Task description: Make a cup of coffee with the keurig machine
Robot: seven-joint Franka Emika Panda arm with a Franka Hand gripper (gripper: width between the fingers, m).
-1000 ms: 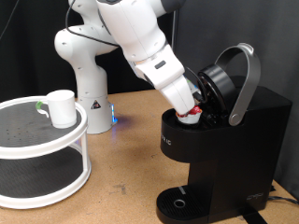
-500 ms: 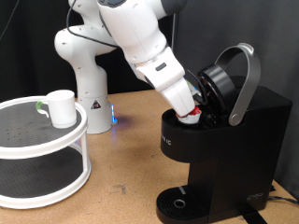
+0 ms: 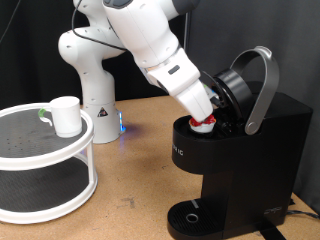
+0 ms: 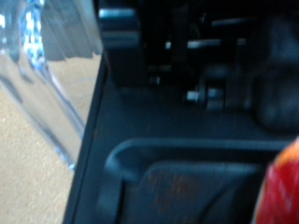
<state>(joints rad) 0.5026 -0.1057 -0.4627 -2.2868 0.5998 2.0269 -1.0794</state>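
The large boxy black keurig machine (image 3: 235, 160) fills the lower right of the exterior view, its grey-silver lid handle (image 3: 262, 85) swung up and the round black brew head (image 3: 235, 90) tilted back, so the pod chamber stands open. The white robot arm (image 3: 150, 45) reaches down from the top centre of the frame, and its gripper (image 3: 205, 118) sits at the mouth of that chamber. A small red-and-white coffee pod (image 3: 204, 124) shows right at the fingertips, at the rim of the opening; whether the fingers are apart or pressed on the pod cannot be told, since the wrist housing hides them.

The small plain white cylindrical cup (image 3: 66, 115) stands upright at the left of the frame, on the top tier of a round white two-tier rack (image 3: 45, 175) with a dark perforated surface. It is well apart from the machine.

The robot's white base (image 3: 90, 75) stands behind the rack, on a brown wooden table (image 3: 135, 185), with a blue light low on it.

The wrist view is blurred: dark machine parts (image 4: 187, 103), a clear plastic edge (image 4: 56, 65), and a red patch (image 4: 280, 191) at one corner.
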